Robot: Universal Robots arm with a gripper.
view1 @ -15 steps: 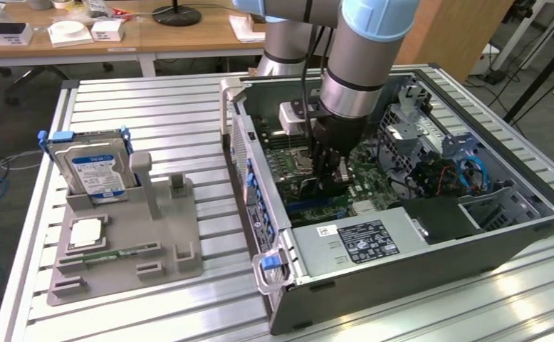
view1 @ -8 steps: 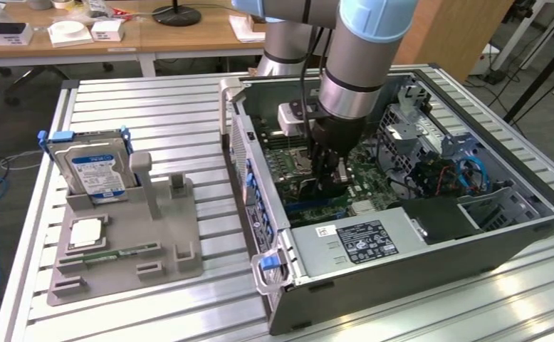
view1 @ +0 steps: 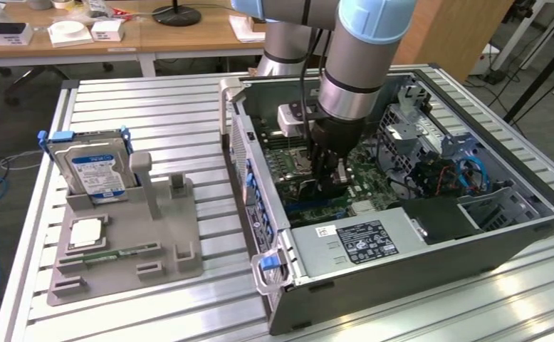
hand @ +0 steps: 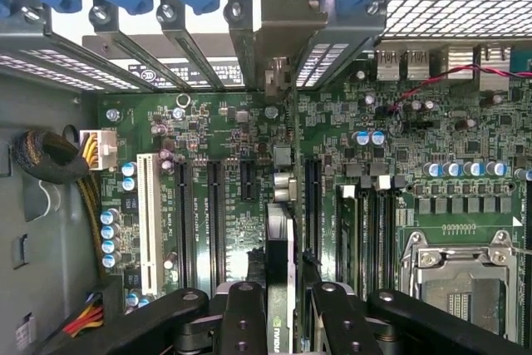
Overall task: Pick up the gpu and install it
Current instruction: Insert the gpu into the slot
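Note:
The gpu (hand: 280, 239) is a thin black card seen edge-on, standing upright over the black expansion slots of the green motherboard (hand: 399, 139). Its silver end bracket (hand: 277, 31) reaches up to the case's rear slot openings. My gripper (hand: 283, 313) is shut on the card's top edge, one black finger (hand: 245, 322) on each side. In the exterior view my gripper (view1: 327, 171) is lowered deep into the open computer case (view1: 401, 271), above the motherboard. Whether the card's edge sits in a slot I cannot tell.
A grey holder (view1: 163, 235) on the exterior view's left carries a silver hard drive (view1: 95, 171) and a green memory stick (view1: 115, 253). Inside the case are the power supply (view1: 362, 242), a CPU socket (hand: 457, 276), a white slot (hand: 150, 214) and a cable bundle (hand: 50, 155).

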